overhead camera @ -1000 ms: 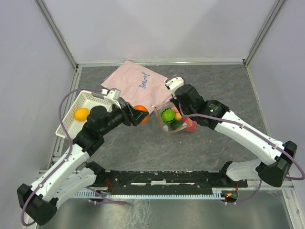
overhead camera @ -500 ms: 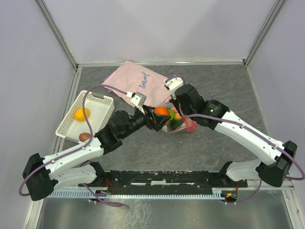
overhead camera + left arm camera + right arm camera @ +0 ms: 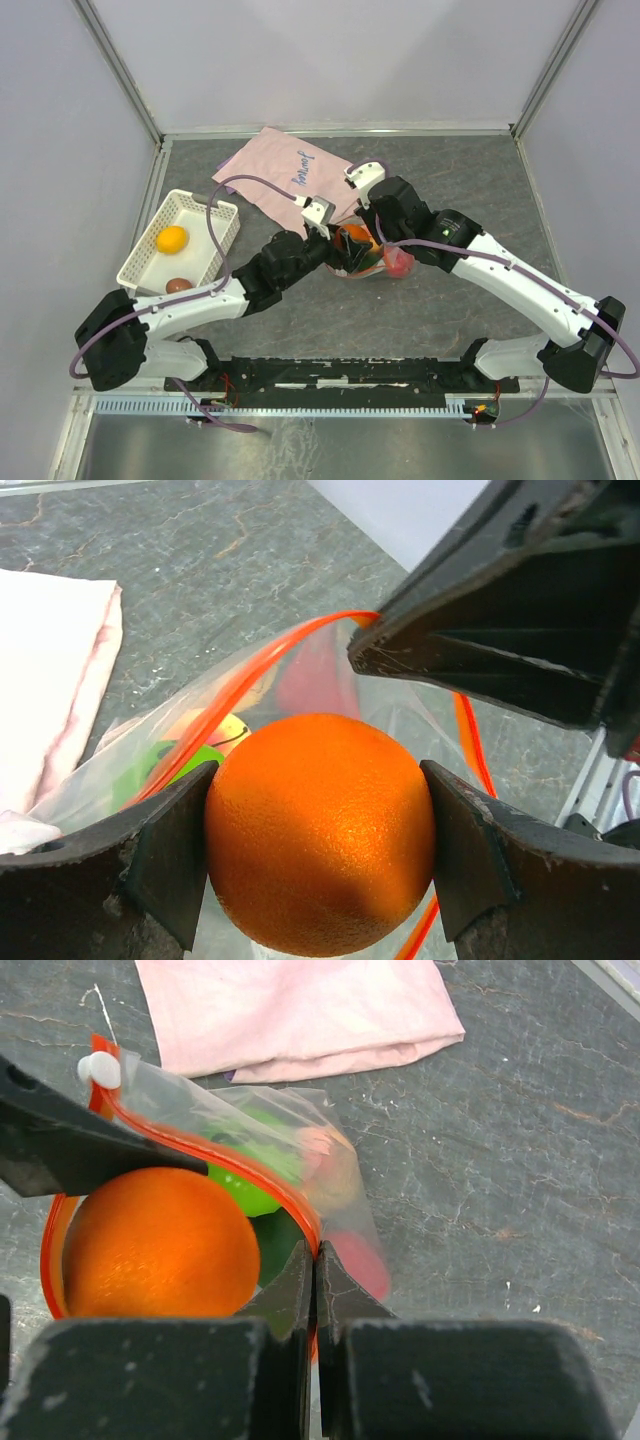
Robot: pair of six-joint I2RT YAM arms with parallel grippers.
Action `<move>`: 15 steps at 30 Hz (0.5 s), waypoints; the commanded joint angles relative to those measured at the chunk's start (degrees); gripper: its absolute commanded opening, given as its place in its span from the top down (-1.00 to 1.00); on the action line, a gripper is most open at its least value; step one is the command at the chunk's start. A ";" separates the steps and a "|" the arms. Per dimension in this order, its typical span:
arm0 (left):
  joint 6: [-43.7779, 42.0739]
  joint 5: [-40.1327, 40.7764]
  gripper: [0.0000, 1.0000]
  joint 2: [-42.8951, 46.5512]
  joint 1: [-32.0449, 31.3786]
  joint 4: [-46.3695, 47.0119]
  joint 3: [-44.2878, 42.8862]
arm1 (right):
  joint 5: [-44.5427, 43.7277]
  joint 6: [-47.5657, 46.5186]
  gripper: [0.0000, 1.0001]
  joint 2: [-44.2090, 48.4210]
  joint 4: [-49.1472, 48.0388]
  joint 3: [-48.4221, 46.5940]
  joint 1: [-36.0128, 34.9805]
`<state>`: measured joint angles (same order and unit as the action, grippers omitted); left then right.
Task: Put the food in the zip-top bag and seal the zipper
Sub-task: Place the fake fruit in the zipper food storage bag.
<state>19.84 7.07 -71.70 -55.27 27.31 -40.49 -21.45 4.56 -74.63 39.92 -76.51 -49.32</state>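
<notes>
on the grey table (image 3: 480,180) the left arm (image 3: 190,305) lies stretched further right than half a second ago, low from its base to the bag. the right arm (image 3: 510,275) has not shifted. the pink cloth (image 3: 285,170) and the white basket (image 3: 146,233) lie where they were (the basket's second orange (image 3: 172,239) and brown fruit (image 3: 179,286) are unmoved too). the bag (image 3: 345,1195) stands open just in front of the cloth, and the right gripper (image 3: 314,1265) pinches its rim between closed fingers, as before. the left gripper (image 3: 320,855) clamps the orange (image 3: 320,800). this was at the mouth's left edge and now sits inside the mouth, with the unsealed zipper (image 3: 250,670) looping around it. a green fruit (image 3: 245,1192) and a red fruit (image 3: 398,262) lie deeper in the bag.
</notes>
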 commanded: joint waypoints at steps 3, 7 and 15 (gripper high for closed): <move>0.55 3.93 -0.18 -2.92 -0.28 2.79 -4.41 | 1.56 1.28 0.97 2.38 -3.10 -2.09 0.28; 3.53 3.75 -0.22 -5.50 -0.31 2.31 -4.91 | 2.39 1.83 0.97 2.52 -3.90 -1.65 0.28; 5.65 5.17 -0.39 -9.42 -0.83 2.69 -7.16 | 3.52 2.17 0.97 2.12 -4.49 -1.69 0.26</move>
<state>22.46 10.02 -80.29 -55.77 27.05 -44.42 -18.55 5.80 -74.26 39.40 -76.51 -49.32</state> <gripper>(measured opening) 0.818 0.023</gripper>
